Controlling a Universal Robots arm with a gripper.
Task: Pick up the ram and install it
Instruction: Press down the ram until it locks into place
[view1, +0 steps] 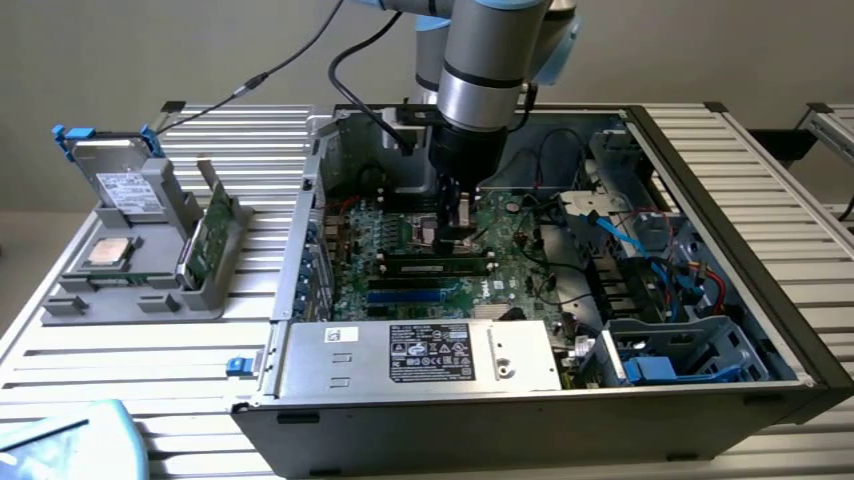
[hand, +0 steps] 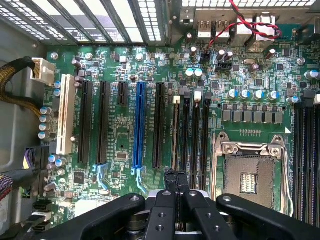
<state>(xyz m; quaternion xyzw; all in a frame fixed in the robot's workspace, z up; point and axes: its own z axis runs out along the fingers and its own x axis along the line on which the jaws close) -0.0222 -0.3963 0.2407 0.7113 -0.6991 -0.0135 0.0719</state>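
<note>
A plain beige wall (view1: 160, 50) is seen behind the ribbed silver aluminium tabletop (view1: 120, 350), evenly lit.

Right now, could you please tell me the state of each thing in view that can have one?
gripper: shut, just above the ram.
ram: standing on edge in a motherboard slot; whether it is latched cannot be told.
computer case: open, side panel off.
processor socket: empty.
blue slot: empty.

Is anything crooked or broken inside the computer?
Nothing stands out. The ram sits straight in its slot, in line with the black slots beside it, close to the shut hand. No spills or snapped parts show.
</note>
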